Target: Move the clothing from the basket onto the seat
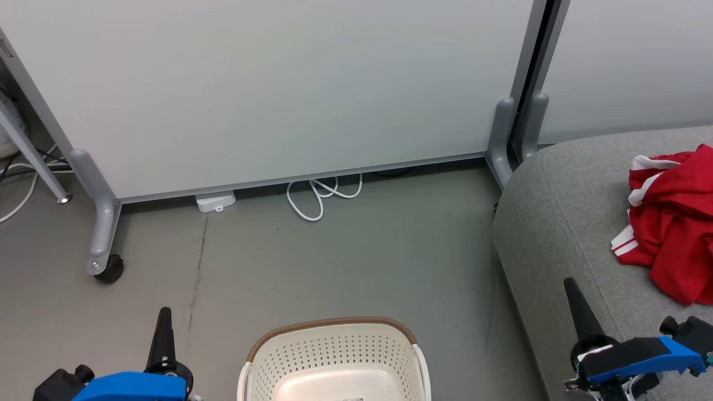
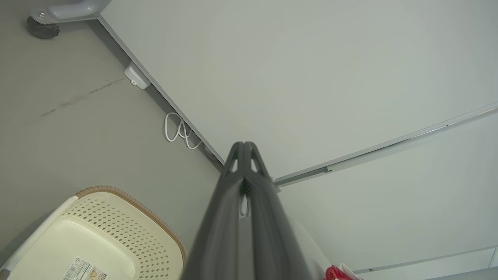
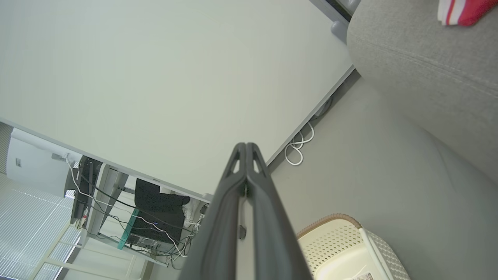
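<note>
Both hands are pressed together and carry nothing. Our left hand (image 1: 164, 320) points up beside the basket (image 1: 334, 324), and our right hand (image 1: 571, 292) shows against the edge of the seat (image 1: 557, 223). The clothing (image 1: 674, 223) lies in a red heap with white trim on the seat, well apart from the basket. The basket's floor looks bare as far as we can see, though its near part is cut off by the frame.

We judge the moving not yet done, which leaves taking the clothing to the basket as the step in hand. To do it well, we should tilt our head down over the whole basket floor before calling it finished. We should also lift the heap clear of the seat so no fold catches on the rounded edge, and see that no sleeve hangs over.

As for writing, a sticker (image 2: 83, 271) on the basket floor bears a triangle mark and print too small to read. No lettering shows on the clothing.
</note>
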`<state>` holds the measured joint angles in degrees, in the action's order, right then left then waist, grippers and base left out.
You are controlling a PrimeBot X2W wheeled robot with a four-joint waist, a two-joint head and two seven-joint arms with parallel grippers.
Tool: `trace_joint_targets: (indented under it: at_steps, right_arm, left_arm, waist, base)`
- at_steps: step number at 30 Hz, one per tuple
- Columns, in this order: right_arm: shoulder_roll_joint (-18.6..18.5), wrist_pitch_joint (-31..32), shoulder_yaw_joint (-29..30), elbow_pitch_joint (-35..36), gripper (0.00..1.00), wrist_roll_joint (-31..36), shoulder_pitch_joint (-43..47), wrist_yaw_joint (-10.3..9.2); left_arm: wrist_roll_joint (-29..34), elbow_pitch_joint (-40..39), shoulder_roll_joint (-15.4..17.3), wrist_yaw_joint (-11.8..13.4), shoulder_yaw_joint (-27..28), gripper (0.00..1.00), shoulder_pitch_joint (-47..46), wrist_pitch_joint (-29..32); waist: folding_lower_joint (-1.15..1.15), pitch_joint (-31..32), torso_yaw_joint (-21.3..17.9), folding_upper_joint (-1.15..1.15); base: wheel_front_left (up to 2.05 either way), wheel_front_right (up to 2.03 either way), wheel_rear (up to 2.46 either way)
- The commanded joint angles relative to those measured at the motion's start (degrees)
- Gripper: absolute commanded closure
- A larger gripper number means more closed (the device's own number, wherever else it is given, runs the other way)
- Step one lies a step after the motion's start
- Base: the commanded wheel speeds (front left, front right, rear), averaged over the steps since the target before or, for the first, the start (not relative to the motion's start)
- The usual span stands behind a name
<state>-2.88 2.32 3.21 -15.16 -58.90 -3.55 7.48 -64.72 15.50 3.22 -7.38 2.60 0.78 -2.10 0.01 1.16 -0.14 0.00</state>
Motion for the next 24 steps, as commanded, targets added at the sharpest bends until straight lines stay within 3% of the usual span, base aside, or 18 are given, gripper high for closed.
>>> trace_joint_targets:
  at_steps: [1,24]
  right_arm:
    - [-0.04,0.19,0.27,0.79,1.0,-1.75,-1.58,0.02]
    - [-0.02,1.99,1.63,1.01,1.0,-15.25,-2.24,0.02]
  left_arm:
    - [-1.41,-0.74,0.3,-0.1,0.25,1.0,-1.96,0.39]
    - [-12.77,-1.12,0.23,-0.13,1.71,1.0,-4.2,3.78]
  waist:
    - [-0.01,-0.03,0.0,0.0]
    - [-0.01,-0.5,0.05,0.0]
  base:
    - [0.0,0.0,0.0]
    - [0.0,0.0,0.0]
